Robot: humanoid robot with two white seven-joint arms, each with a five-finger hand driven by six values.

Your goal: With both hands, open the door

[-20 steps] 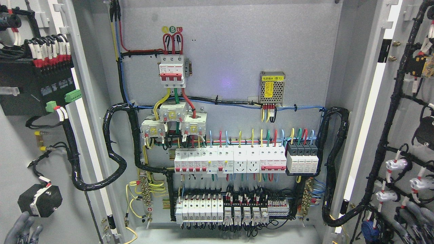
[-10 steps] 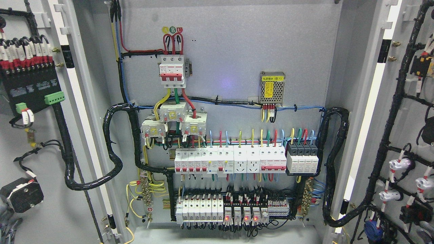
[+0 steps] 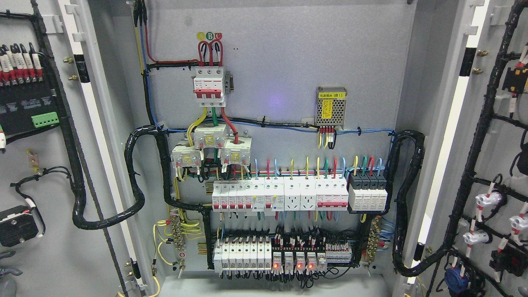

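Observation:
The electrical cabinet stands wide open. Its left door (image 3: 45, 255) is swung out to the picture's left, and I see its inner face with a black module, green connectors and a black cable loom. The right door (image 3: 504, 152) is swung out to the right, with its inner side carrying black looms and white fittings. A small grey part of my left hand (image 3: 5, 264) shows at the lower left edge, against the left door beside a black block. My right hand is out of view.
Inside, the grey backplate (image 3: 280, 62) carries a red-and-white main breaker (image 3: 209, 86), rows of white breakers (image 3: 280, 196), relays with red lights (image 3: 293, 262) and a small mesh power supply (image 3: 331, 107). Thick black cable looms (image 3: 136, 173) run from the cabinet to both doors.
Both doors have swung further outward: the left door's parts slid left, the right door's parts slid right. Both hands have slipped toward the picture's edges. Red relay lights came on.

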